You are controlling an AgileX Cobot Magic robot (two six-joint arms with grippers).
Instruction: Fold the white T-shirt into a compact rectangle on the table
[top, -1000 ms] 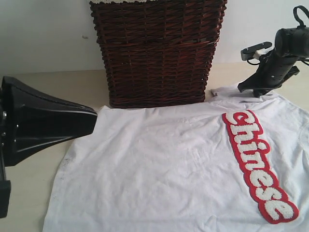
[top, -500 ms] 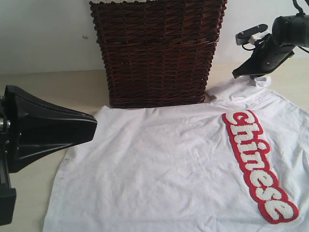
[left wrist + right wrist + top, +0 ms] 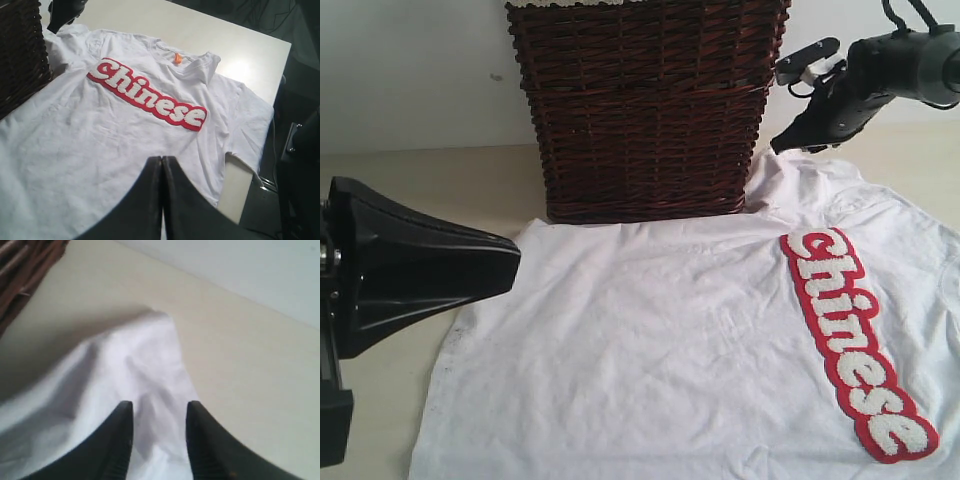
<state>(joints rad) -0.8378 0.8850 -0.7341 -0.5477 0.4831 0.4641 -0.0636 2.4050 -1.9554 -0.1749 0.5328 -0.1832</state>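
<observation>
Basically, white T-shirt point(image 3: 660, 340) lies flat, face up on the bench point(image 3: 440, 170), lettering point(image 3: 855, 340) running 11-to-5 o'clock. Right fingers point(image 3: 117, 440) parted, gripping nothing, over the sleeve point(image 3: 795, 180) at the shirt's 1 o'clock corner beside the basket point(image 3: 640, 110); nearer arm. Left fingers point(image 3: 147, 200) clenched, empty, at 9 o'clock.

The left end effector point(image 3: 161, 160) has its two black fingers point(image 3: 145, 200) pressed flat together, with no gap between them. In the exterior view it fills the near left, a broad black body tapering to a blunt tip that points right. The right end effector point(image 3: 782, 146) is at the far right, raised, its arm point(image 3: 905, 60) slanting down toward the left. Its fingers point(image 3: 122, 435) stand apart, parallel, with a clear gap between them.
</observation>
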